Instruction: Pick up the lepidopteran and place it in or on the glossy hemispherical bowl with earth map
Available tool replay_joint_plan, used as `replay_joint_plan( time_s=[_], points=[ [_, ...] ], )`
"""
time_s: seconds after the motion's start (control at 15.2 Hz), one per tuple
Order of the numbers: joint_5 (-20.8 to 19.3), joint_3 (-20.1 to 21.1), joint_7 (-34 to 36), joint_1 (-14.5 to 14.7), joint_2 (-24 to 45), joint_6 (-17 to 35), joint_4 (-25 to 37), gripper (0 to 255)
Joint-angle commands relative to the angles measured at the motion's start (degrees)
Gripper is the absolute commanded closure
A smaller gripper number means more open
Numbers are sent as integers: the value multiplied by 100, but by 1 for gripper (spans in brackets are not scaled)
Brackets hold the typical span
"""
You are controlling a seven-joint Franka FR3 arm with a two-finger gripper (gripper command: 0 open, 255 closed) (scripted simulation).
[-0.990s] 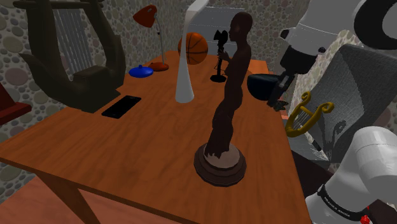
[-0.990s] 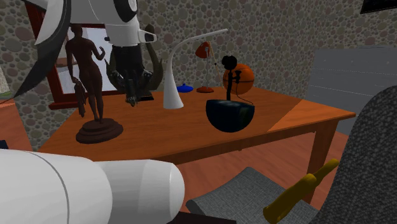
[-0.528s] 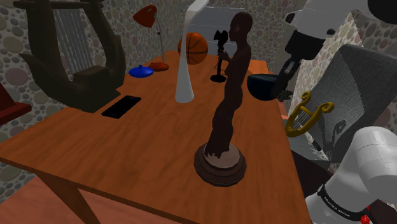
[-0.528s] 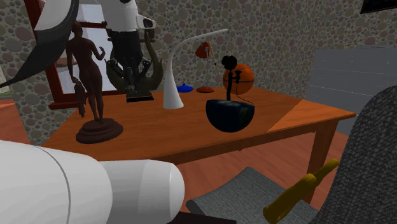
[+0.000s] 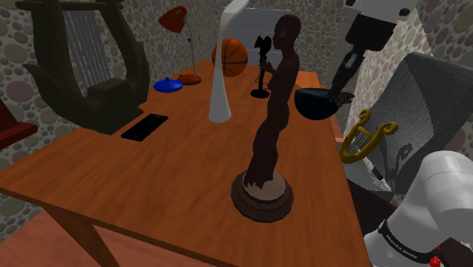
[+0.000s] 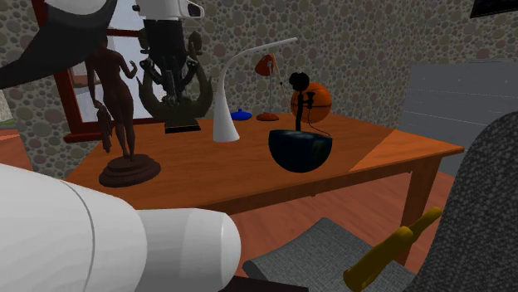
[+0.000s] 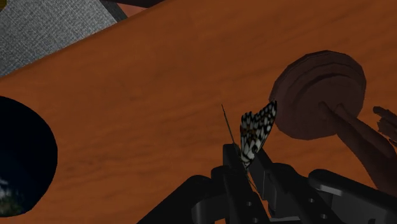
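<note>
Hand clamped on the butterfly. Both fingers grip the base of its folded black-and-white spotted wings, which stand up out of the grip. The butterfly is held in the air, clear of the table. The dark map-patterned bowl stands on the table. The hand hangs near the bowl, to one side, not over it. The statue base lies farther from the bowl.

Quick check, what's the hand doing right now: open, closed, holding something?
The hand is closed, holding the black-and-white spotted butterfly between its fingers.
</note>
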Motion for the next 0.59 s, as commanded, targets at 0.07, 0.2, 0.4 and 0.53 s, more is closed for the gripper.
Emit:
replay_joint_plan(
  time_s=[0.07,0.2,0.4,0.53],
  points=[
    [-185,-331,-344,-84,83,-5,78,255],
    [-324,-589,-614,-147,166,18,136,255],
    [-517,-974,-1016,-232,337,61,270,255],
    [-632,-1230,-1283,-279,481,94,390,255]
  ],
)
